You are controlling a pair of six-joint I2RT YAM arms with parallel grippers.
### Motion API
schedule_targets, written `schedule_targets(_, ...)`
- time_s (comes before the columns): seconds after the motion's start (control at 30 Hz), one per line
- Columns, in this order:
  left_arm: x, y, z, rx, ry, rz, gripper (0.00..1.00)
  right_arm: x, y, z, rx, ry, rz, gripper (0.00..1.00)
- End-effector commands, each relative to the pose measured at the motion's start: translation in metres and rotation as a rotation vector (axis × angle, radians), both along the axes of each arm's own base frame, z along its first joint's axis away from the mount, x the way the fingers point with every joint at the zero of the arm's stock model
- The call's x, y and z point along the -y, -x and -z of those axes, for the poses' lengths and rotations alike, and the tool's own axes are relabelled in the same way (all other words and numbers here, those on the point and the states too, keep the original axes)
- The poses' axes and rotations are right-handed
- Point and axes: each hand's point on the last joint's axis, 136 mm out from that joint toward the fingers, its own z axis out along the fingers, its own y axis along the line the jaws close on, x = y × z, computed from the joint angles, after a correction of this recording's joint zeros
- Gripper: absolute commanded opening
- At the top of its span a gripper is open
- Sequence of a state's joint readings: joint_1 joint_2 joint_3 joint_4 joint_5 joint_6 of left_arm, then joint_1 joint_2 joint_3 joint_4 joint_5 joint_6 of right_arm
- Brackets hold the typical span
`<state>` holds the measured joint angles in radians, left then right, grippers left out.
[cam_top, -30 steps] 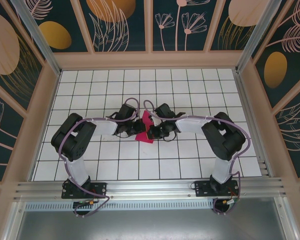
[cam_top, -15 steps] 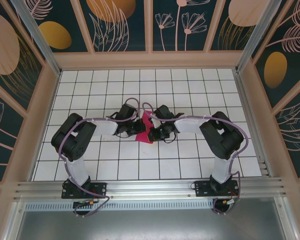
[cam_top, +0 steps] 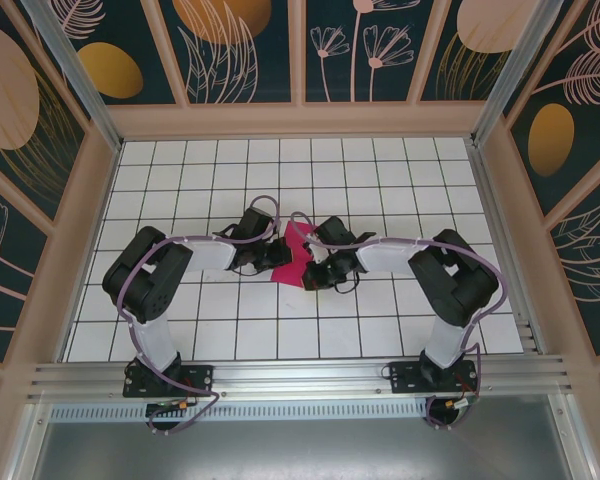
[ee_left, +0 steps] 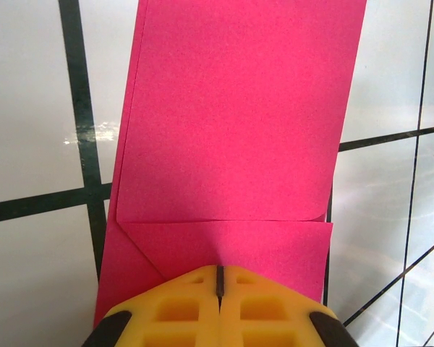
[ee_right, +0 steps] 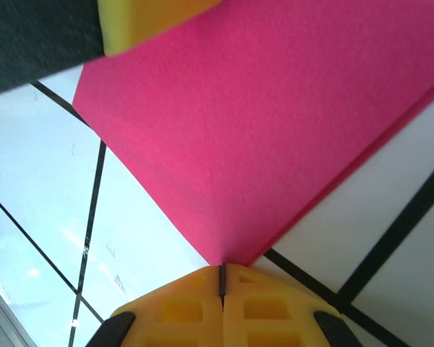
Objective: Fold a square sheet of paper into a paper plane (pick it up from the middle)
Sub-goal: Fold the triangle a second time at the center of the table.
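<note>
The square sheet of paper [cam_top: 295,262] is magenta-pink and folded into a smaller creased shape, held just over the white tiled floor between both grippers. In the left wrist view the paper [ee_left: 239,123] shows a folded flap with a diagonal edge. My left gripper [ee_left: 219,271] is shut on the paper's near edge and sits on its left in the top view [cam_top: 278,255]. My right gripper [ee_right: 220,266] is shut on a pointed corner of the paper [ee_right: 275,123] and sits on its right in the top view [cam_top: 314,268]. A yellow finger [ee_right: 152,22] of the left gripper shows at the far side.
The white tiled floor [cam_top: 380,180] with black grid lines spreads round the arms. Wooden walls [cam_top: 70,230] with patterned panels close the left, right and back sides. A metal rail [cam_top: 300,375] runs along the near edge.
The right arm has stretched out and lowered, its gripper shifting slightly right and nearer. The pink paper has spread a little toward the near side. The left arm holds still.
</note>
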<state>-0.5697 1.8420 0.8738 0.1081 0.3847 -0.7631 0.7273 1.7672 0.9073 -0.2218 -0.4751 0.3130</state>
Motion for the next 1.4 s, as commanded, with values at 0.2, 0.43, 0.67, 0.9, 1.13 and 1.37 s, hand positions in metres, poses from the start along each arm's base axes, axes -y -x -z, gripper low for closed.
schedule_targets(0.2,-0.036,0.026,0.053,-0.126,-0.185,-0.046,0.06,-0.019,-0.035,-0.034,0.094,-0.063,0.07,0.02)
schedule_targets(0.43,-0.034,0.027,0.051,-0.128,-0.172,-0.045,0.06,-0.028,-0.048,-0.017,0.071,-0.039,0.086,0.02)
schedule_targets(0.67,-0.036,0.027,0.053,-0.131,-0.181,-0.051,0.06,-0.015,-0.037,0.005,0.027,0.025,0.09,0.02)
schedule_targets(0.9,-0.038,0.027,0.053,-0.127,-0.195,-0.057,0.04,0.017,0.008,0.025,-0.059,0.067,0.076,0.01)
schedule_targets(1.13,-0.034,0.023,0.048,-0.116,-0.178,-0.053,0.04,0.01,0.006,-0.012,0.025,-0.016,0.058,0.01)
schedule_targets(1.37,-0.028,0.021,0.041,-0.103,-0.141,-0.044,0.04,-0.02,-0.022,-0.042,0.092,-0.14,0.094,0.01)
